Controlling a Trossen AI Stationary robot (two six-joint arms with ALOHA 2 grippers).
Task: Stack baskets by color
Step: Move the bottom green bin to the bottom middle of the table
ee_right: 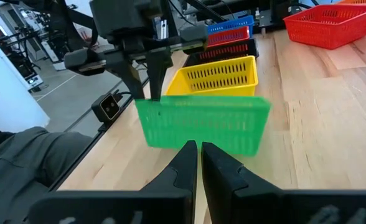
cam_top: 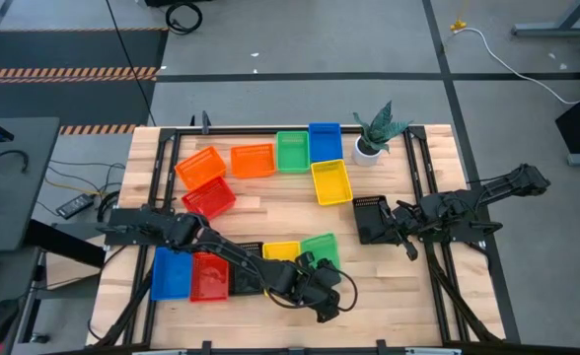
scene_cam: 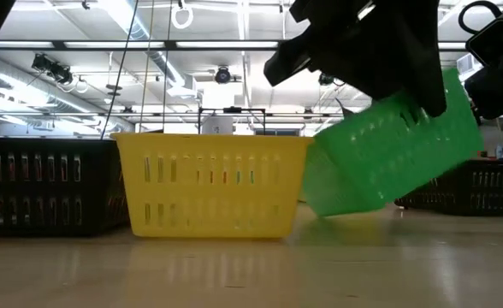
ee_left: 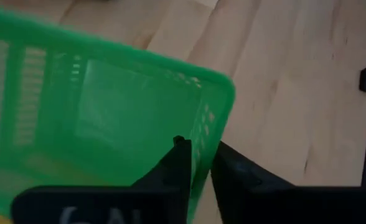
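The left gripper (ee_left: pixel 198 165) is reaching over the front of the table. Its two fingers are sitting on each side of the green basket's (ee_left: pixel 102 118) wall, with only a small gap. The basket is tipping, one end up, right beside the yellow basket (scene_cam: pixel 210 184). I cannot tell if the fingers are squeezing it or letting go. The right gripper (ee_right: pixel 200 155) is waiting at the right side with its fingers almost together, holding nothing. A black basket (cam_top: pixel 370 217) is sitting near it.
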